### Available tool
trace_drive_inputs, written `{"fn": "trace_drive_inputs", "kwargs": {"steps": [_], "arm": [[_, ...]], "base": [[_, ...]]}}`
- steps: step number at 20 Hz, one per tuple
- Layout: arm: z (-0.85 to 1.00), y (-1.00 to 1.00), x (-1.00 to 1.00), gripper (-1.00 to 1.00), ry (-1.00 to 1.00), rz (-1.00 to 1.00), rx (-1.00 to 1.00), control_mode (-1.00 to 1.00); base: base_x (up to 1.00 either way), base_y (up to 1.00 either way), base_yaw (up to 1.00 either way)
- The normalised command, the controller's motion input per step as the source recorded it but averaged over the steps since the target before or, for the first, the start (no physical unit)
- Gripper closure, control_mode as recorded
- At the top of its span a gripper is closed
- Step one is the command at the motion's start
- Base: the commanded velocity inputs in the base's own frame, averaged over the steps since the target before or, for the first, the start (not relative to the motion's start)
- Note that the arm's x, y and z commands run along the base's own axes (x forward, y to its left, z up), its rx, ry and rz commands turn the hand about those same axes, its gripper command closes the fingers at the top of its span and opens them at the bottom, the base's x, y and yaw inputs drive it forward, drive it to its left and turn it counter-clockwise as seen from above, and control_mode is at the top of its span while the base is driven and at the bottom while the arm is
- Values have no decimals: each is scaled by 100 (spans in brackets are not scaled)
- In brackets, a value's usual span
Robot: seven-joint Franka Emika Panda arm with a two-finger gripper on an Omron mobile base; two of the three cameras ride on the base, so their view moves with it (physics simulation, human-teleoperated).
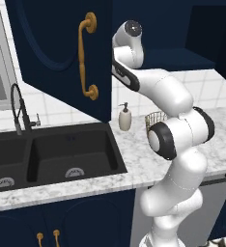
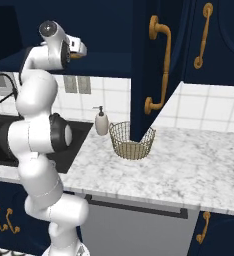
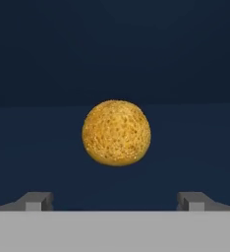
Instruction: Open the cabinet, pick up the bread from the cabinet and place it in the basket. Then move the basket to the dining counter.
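No brand, label or readable writing is to be seen on anything. The bread (image 3: pixel 116 133) is seen at the centre of the hand view, a rounded golden-orange lump resting on the dark navy floor inside the cabinet (image 1: pixel 62 43), ahead of the gripper (image 3: pixel 115 201); the two finger tips (image 3: pixel 37 201) are set wide apart at the lower left and lower right of that view, with nothing between them and the bread not touched. In the right base view the hand is raised to the upper left, at the open cabinet's shelf. The cabinet's left door is swung open at the upper left of the left base view, its long brass handle (image 1: pixel 86 55) facing the camera. The basket (image 2: pixel 132 140) stands on the marbled counter (image 2: pixel 189 160) in the middle of the right base view, just beside a soap bottle (image 2: pixel 101 121), and is partly hidden behind the edge of an open door. A black double sink (image 1: pixel 47 154) and a faucet (image 1: pixel 17 108) are found at the left of the left base view
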Motion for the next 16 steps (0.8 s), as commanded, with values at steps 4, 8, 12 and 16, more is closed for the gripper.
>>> {"fn": "trace_drive_inputs", "kwargs": {"steps": [4, 8, 12, 16], "arm": [[-8, 1, 39, -100, 0, 0, 0, -100], [0, 19, 36, -100, 0, 0, -1, -100], [0, 19, 42, -100, 0, 0, -1, -100], [0, 8, 50, -100, 0, 0, 0, -100]], "base": [[0, 0, 0], [0, 0, 0], [0, 0, 0], [0, 0, 0]]}}
